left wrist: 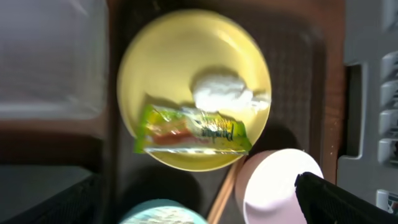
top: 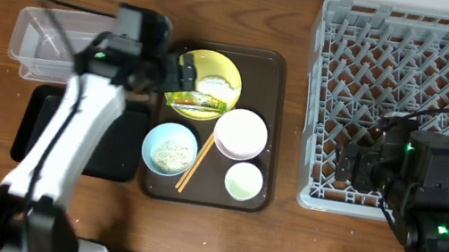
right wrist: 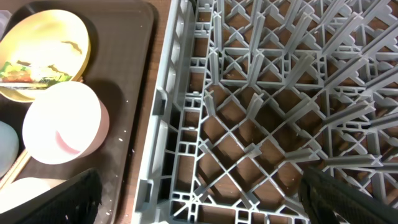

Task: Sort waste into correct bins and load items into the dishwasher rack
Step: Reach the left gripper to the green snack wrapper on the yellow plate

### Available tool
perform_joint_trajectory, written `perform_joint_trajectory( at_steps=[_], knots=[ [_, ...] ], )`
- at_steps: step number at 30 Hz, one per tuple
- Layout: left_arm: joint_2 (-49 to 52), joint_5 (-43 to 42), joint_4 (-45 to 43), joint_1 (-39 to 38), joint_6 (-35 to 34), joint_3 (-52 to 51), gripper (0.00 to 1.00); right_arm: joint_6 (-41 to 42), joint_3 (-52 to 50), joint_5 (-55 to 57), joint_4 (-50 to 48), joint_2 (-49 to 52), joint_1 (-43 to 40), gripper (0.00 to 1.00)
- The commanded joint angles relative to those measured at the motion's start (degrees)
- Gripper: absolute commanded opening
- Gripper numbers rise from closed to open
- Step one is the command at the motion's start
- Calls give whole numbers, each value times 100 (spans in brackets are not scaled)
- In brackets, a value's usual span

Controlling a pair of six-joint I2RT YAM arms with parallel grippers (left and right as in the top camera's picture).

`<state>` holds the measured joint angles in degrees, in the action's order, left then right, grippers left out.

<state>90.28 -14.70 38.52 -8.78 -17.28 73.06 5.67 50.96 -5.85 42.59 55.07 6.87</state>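
The yellow plate lies on the brown serving tray and holds the green-yellow wrapper and the white tissue. The white bowl, the light blue bowl with rice scraps, the small cup and the chopsticks are on the same tray. My left gripper is open and empty above the plate's left edge. My right gripper is open and empty over the front left corner of the grey rack.
The clear box stands at the far left, with the black tray in front of it, partly under my left arm. The brown serving tray lies between the bins and the rack. A black cable crosses the rack's right side.
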Motion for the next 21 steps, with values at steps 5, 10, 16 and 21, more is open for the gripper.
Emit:
perform_joint_trajectory(
  at_steps=[5, 10, 16, 21],
  knots=[
    [916, -39, -157, -636, -2157, 42, 95, 74, 153, -44, 13, -31, -48, 99],
    [1314, -140, -358, -907, -3075, 35, 90, 72, 153, -44, 76, -31, -48, 99],
    [1624, -133, -472, -962, -3976, 31, 88, 74, 153, -44, 96, -31, -48, 99],
    [1878, -116, -660, -964, -4306, 31, 88, 74, 153, -44, 103, -31, -48, 99]
  ],
)
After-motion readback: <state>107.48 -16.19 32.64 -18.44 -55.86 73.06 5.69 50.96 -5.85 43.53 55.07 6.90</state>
